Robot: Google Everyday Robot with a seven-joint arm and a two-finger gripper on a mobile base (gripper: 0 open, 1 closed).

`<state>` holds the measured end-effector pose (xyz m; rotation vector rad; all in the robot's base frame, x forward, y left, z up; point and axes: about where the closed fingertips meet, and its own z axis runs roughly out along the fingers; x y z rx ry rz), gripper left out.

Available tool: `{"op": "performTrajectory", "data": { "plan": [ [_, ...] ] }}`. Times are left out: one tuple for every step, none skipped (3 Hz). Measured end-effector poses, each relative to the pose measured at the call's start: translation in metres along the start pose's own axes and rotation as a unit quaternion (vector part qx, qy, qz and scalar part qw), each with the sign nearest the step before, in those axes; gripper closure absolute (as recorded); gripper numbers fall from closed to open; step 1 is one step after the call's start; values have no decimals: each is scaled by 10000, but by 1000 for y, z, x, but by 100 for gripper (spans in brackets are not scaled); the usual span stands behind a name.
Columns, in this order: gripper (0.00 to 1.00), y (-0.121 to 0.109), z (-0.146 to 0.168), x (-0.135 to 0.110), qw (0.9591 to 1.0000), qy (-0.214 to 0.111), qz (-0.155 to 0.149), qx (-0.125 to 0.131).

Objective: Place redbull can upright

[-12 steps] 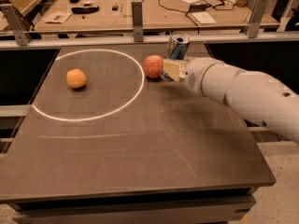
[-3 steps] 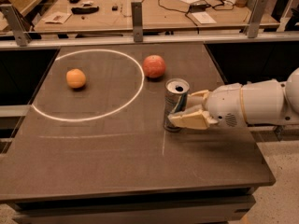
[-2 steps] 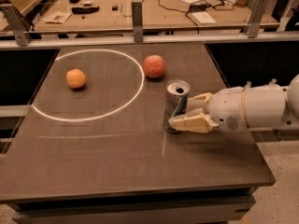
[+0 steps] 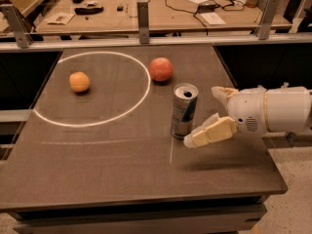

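The redbull can (image 4: 184,110), blue and silver with a silver top, stands upright on the dark table (image 4: 112,169), right of the middle. My gripper (image 4: 207,113) is just to its right, open, with its cream fingers (image 4: 212,132) spread apart. The near finger's tip lies close to the can's base and the far finger sits behind and to the right. The can stands free between and in front of them.
A red round fruit (image 4: 161,69) sits behind the can. An orange fruit (image 4: 79,81) lies inside a white circle (image 4: 90,89) marked on the table's left half. A workbench with cables (image 4: 195,4) stands beyond the far edge.
My gripper was closed around the can a second ago. Now the fingers have opened and drawn back to the right, leaving the can standing upright.
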<state>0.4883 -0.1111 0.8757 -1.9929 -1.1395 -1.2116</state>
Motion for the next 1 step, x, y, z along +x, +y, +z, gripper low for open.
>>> {"op": "performTrajectory", "data": {
  "plan": [
    [0,1,0,0,10000,5,6,-9]
  ]
}}
